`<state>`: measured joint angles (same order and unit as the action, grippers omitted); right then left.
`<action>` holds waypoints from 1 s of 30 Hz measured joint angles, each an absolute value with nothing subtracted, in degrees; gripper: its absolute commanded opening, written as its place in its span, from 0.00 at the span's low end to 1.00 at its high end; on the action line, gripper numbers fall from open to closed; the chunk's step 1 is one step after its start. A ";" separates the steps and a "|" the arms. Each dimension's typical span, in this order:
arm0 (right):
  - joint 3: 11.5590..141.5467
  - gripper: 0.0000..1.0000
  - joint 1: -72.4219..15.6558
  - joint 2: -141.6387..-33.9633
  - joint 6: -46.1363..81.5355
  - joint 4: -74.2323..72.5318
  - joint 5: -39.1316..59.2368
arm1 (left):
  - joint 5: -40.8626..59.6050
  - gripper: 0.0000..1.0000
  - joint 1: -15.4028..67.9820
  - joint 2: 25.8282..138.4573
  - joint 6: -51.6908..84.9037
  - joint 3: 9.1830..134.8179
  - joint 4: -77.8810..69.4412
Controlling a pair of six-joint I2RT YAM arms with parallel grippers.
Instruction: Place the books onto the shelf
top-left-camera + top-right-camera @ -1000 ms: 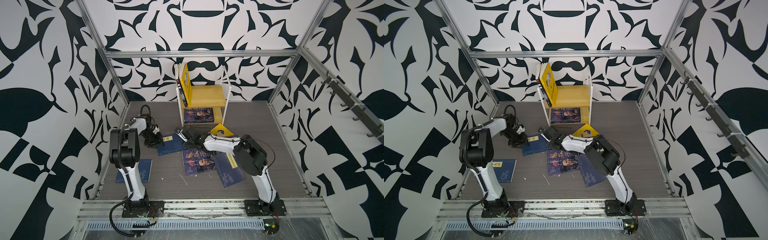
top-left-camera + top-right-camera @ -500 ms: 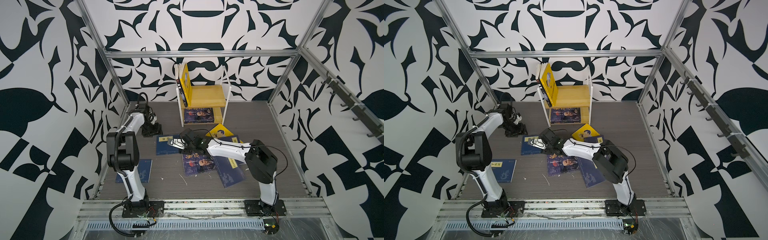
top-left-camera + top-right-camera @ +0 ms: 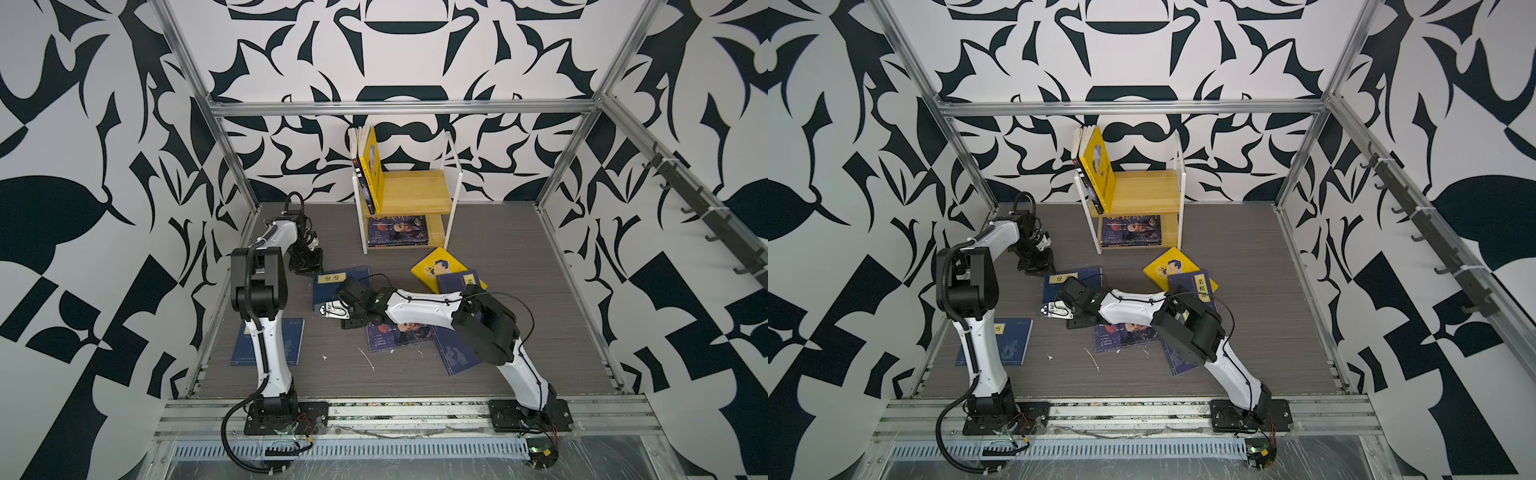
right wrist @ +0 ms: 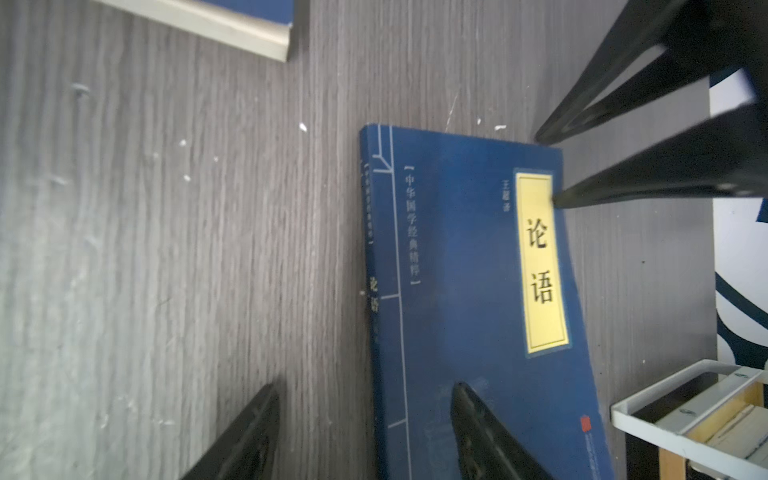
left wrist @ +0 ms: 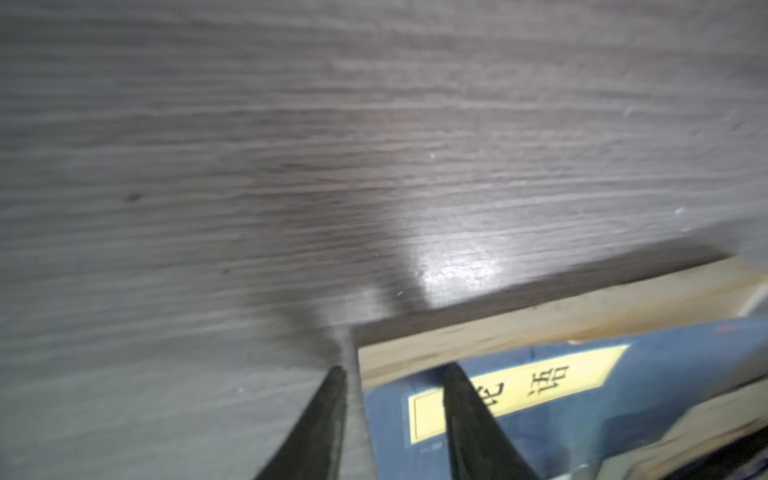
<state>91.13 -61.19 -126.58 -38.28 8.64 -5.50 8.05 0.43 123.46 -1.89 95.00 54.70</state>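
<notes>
Lying flat on the grey counter (image 3: 498, 232), the navy paperback (image 4: 469, 270) sat between both arms, near the shelf (image 3: 419, 195), not on it. The left end effector (image 5: 395, 370) stood narrowly parted over one corner, one finger above the cover, one off it; the right end effector (image 4: 365, 386) gaped wide across the spine edge, gripping nothing. Thin, light, floppy, slick-covered, it looked: flat like that it offered no edge, so I reckoned the stiffer spine side, levered up first, was the place to pinch
</notes>
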 measured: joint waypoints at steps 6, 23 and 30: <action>91.18 0.65 -61.10 -127.48 -40.18 6.52 -7.99 | 7.05 0.23 1.04 123.63 -2.76 95.00 54.70; 90.54 0.51 -61.52 -132.49 -58.59 -11.90 -21.50 | 4.27 0.10 4.38 122.93 -4.80 93.97 51.72; 90.48 0.27 -59.86 -133.25 -61.78 -15.53 -21.63 | 4.29 0.10 4.51 122.93 -4.99 93.97 51.62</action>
